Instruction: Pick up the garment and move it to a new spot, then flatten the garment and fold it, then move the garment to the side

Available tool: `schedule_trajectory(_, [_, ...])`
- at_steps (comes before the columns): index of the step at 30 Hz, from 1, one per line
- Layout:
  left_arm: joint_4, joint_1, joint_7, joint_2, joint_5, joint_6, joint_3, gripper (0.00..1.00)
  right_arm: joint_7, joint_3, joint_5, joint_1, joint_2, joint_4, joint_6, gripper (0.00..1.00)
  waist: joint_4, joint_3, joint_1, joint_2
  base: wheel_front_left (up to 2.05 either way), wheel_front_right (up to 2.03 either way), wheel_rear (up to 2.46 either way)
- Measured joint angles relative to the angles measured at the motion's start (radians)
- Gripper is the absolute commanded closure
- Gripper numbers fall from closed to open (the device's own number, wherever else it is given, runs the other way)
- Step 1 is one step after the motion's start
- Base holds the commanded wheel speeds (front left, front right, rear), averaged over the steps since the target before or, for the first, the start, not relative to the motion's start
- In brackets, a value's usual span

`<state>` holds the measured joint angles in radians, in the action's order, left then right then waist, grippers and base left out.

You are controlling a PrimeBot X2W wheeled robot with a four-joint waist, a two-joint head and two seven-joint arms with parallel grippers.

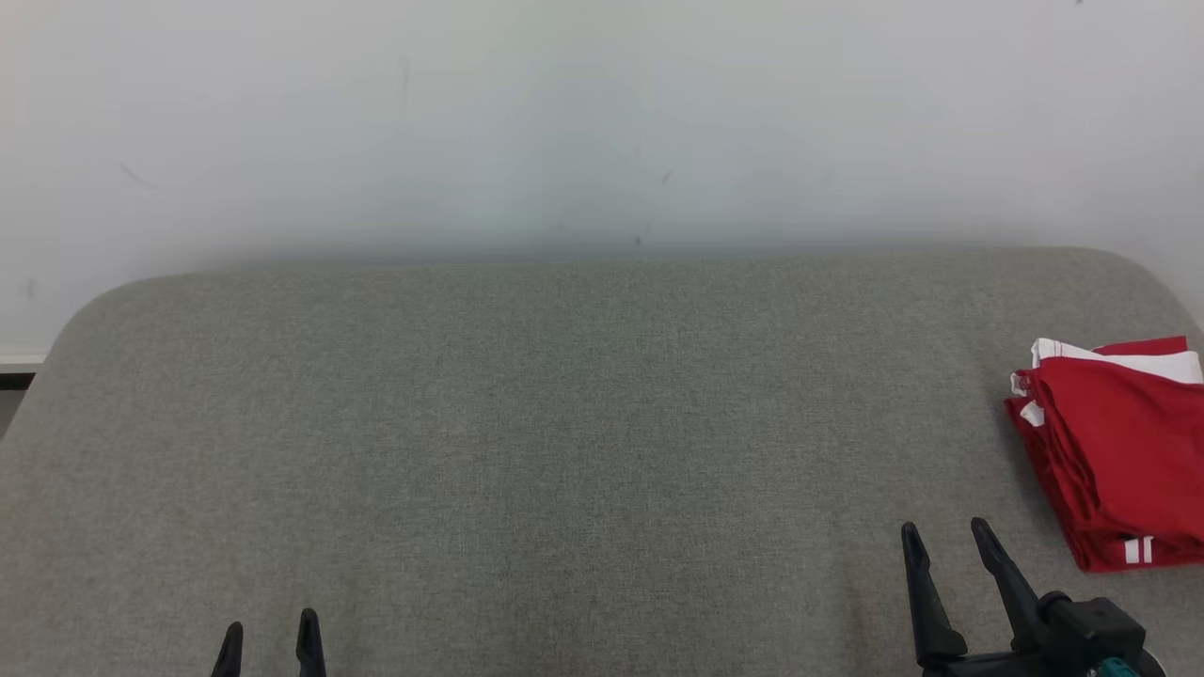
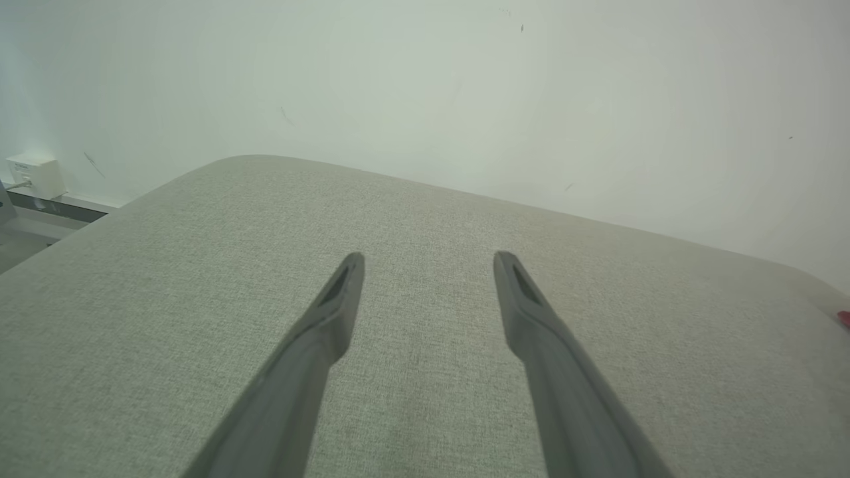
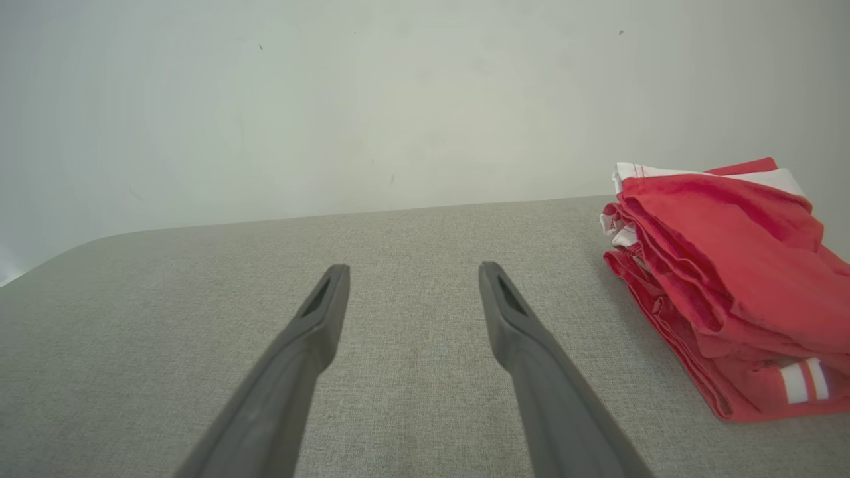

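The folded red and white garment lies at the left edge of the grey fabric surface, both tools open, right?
No: the head view shows the folded red and white garment at the right edge of the grey fabric surface. The left tool and right tool are open.

You're looking at a red garment point(image 1: 1119, 451) with white bands along its top edge and two short white stripes at one lower corner. The table point(image 1: 564, 423) is a plain, pale grey-green weave. The wall point(image 1: 602, 113) is off-white with a few small dark specks. Your left claw point(image 1: 270, 622) and right claw point(image 1: 943, 527) are black, and a teal patch point(image 1: 1117, 668) shows at the right one's base.
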<state>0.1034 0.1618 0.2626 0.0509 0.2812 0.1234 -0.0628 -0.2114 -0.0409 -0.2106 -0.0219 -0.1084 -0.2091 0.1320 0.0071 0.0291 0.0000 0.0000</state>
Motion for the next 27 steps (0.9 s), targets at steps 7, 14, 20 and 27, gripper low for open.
schedule_trajectory(7, [-0.004, 0.002, 0.000, 0.000, -0.003, 0.000, 0.009, 0.00, 0.001, 0.002, 0.000, -0.010, 0.003, 0.008, 0.000, 0.00, 0.005, 0.001, 0.0000, 0.0000, 0.00, 0.00, 0.00])
schedule_trajectory(14, [0.044, 0.004, -0.004, -0.005, 0.004, 0.000, 0.013, 1.00, 0.005, -0.001, -0.001, -0.037, 0.008, -0.038, 0.000, 1.00, 0.008, 0.000, 0.0000, 0.0000, 0.00, 0.00, 0.00])
schedule_trajectory(20, [0.057, 0.001, -0.033, -0.006, 0.099, 0.000, 0.011, 1.00, 0.028, 0.009, -0.102, -0.039, 0.012, -0.045, 0.000, 1.00, 0.007, -0.001, 0.0000, 0.0000, 0.00, 0.00, 0.00])
schedule_trajectory(27, [0.066, -0.024, -0.067, -0.006, 0.219, 0.000, 0.005, 1.00, 0.057, 0.023, -0.228, -0.025, 0.017, -0.045, 0.000, 1.00, 0.006, -0.003, 0.0001, 0.0000, 0.00, 0.00, 0.00])
